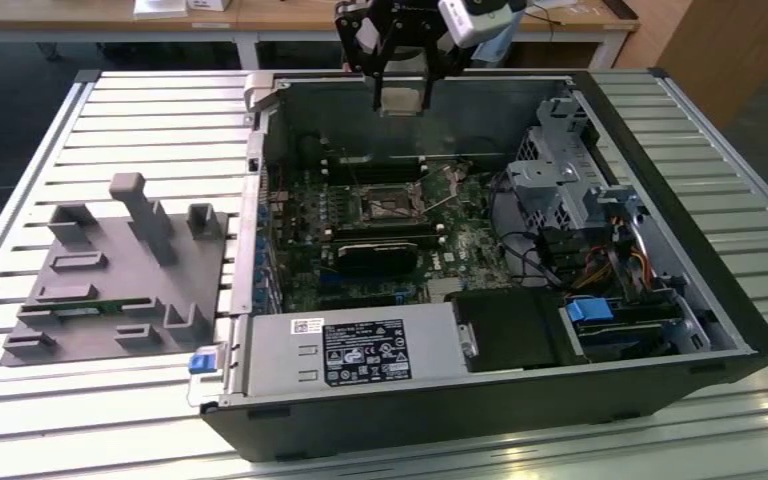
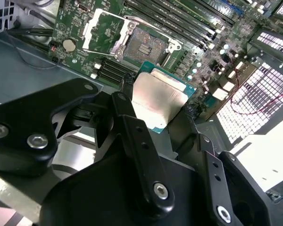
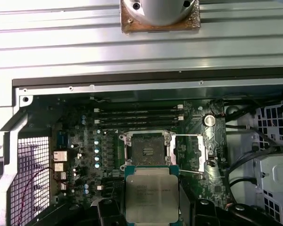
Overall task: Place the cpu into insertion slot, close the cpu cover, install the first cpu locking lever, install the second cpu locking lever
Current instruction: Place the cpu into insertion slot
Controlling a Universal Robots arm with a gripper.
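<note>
Slatted metal tabletop (image 1: 744, 150) carries one open computer case (image 1: 491, 410) lying on its side. One grey fixture tray (image 1: 91, 300) with upright posts sits beside it on the exterior view's left.

From the exterior view, the gripper (image 1: 402, 100) hangs high over the far edge of the case, well above the green board. The insertion slot (image 1: 387, 205) shows there as a small dark square. Both wrist views bring the socket closer. In the first wrist view the insertion slot (image 3: 148, 150) is uncovered, and the cpu cover (image 3: 188, 153) lies flipped open just beside it. In the second wrist view the same cpu cover (image 2: 104, 30) sits on the other side of the slot (image 2: 148, 44). One round coin cell (image 3: 209, 119) sits near the socket.

Two black fingers (image 2: 132, 127) are set wide apart on the cpu (image 2: 158, 101), pinching it by opposite edges. Its dull silver top faces the second wrist camera. In the first wrist view the cpu (image 3: 152, 197) hangs in line with the slot and apart from it.

By count there is one cpu, one socket, one cover and one gripper with two fingers. I cannot tell how the locking levers lie.
</note>
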